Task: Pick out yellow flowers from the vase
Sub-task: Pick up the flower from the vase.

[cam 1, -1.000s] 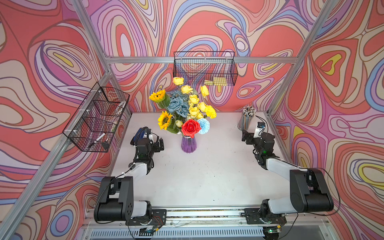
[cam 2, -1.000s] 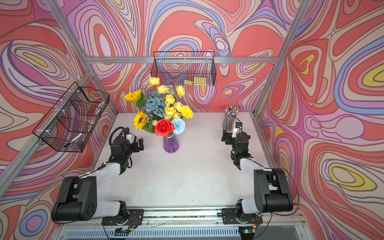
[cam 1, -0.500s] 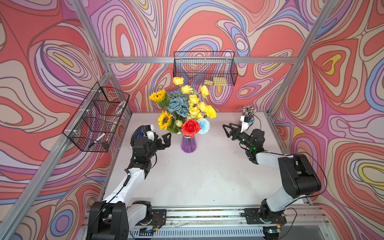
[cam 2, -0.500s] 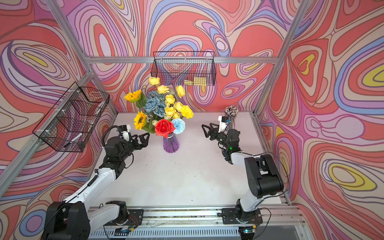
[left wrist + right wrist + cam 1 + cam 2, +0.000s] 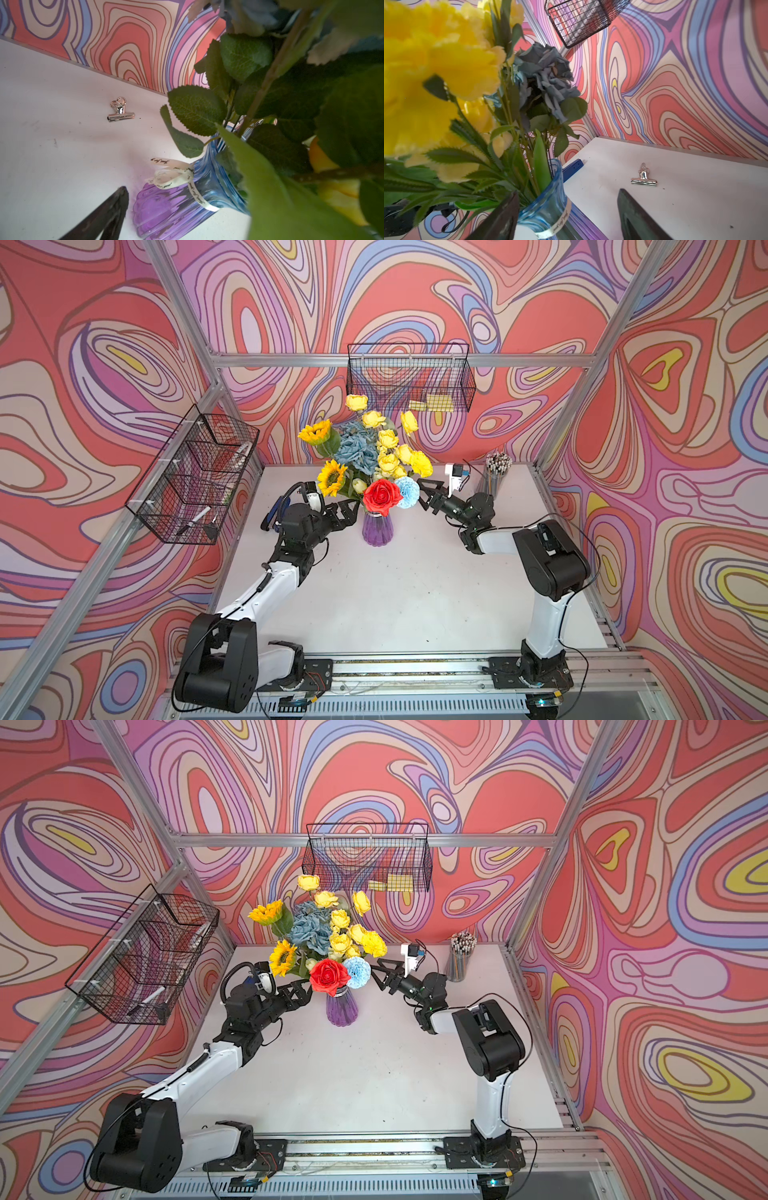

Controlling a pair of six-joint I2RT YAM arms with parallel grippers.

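Locate the vase [image 5: 377, 529] upright at the rear centre of the table [image 5: 395, 593], with the yellow flowers [image 5: 388, 439] standing in it. Note the left gripper [image 5: 352, 512], jaws wide and empty, just beside the vase neck. The right gripper [image 5: 421, 492], jaws apart and empty, sits near the opposite side.

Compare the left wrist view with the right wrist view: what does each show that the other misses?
Only the left wrist view: the cream ribbon bow, tied at the vase's neck.
Only the right wrist view: a frilly yellow bloom, a dusty blue fabric rose, the black wire basket and a dark blue flat piece on the table.
Both: the ribbed purple glass vase with its bluish neck, the silver bulldog clip, green leaves and the white table.
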